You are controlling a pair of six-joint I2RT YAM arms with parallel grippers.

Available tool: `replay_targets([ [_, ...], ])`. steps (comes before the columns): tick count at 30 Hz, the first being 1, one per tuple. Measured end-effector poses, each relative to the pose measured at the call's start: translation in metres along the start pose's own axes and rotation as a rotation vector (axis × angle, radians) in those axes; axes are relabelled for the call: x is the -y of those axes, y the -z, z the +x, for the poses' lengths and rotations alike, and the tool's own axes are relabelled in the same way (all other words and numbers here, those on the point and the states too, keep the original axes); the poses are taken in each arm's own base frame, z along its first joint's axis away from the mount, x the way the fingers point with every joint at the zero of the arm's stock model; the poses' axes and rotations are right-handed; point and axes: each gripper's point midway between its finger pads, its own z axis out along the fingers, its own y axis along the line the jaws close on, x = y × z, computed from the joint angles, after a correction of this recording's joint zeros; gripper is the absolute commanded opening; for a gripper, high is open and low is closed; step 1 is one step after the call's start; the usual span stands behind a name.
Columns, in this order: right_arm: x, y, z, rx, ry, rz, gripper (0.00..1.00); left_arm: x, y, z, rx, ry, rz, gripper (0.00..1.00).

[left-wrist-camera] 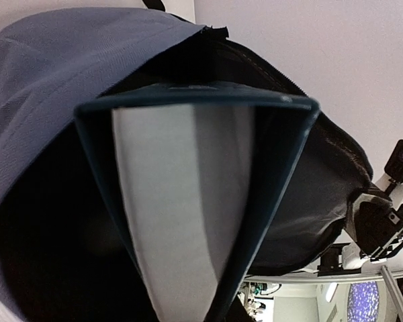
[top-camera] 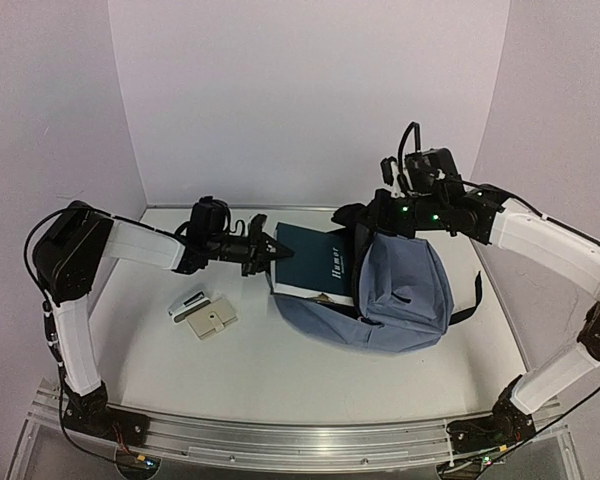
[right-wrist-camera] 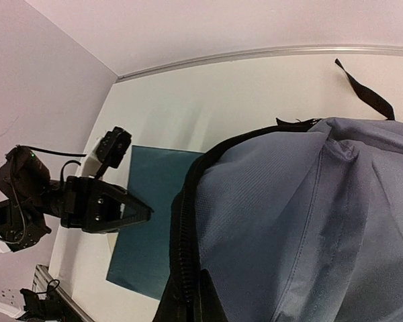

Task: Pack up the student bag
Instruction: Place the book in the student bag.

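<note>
Grey-blue and soft, the student bag (top-camera: 405,290) lies right of centre on the white tabletop (top-camera: 280,375), its zippered mouth turned to the left and standing open onto dark lining. A black strap (top-camera: 476,300) trails off its right side. A teal book (top-camera: 315,258) is held with its right part inside the mouth and its left part out over the tabletop. From the left wrist the book (left-wrist-camera: 168,201) fills the view edge-on, pale pages between dark covers, with the bag (left-wrist-camera: 40,80) arching over it.

The right gripper (top-camera: 375,215) sits at the top rim of the bag, pinching the fabric by the zipper and holding that edge raised. The left gripper (top-camera: 278,252) is at the book's left edge. Its fingers (right-wrist-camera: 142,215) taper to a point over the cover and grip the book.

Left of the bag and well apart from it, a small white-and-silver object (top-camera: 187,304) and a beige flat case (top-camera: 212,321) lie side by side.
</note>
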Motion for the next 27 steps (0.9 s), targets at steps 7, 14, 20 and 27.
replay_targets([
  [7,-0.008,-0.002,-0.001,0.008,0.012,-0.02,0.0,-0.005,-0.044,0.002,-0.031,-0.02,0.041,0.13],
  [14,-0.014,-0.002,-0.003,0.021,0.011,-0.038,0.0,-0.002,-0.081,-0.005,-0.025,-0.086,0.019,0.27],
  [20,-0.013,-0.003,-0.003,0.033,0.002,-0.032,0.01,-0.018,-0.095,-0.009,-0.014,-0.127,-0.086,0.5],
  [27,-0.009,-0.002,-0.003,0.048,-0.002,-0.015,0.02,-0.063,-0.081,-0.009,0.011,-0.131,-0.321,0.75],
])
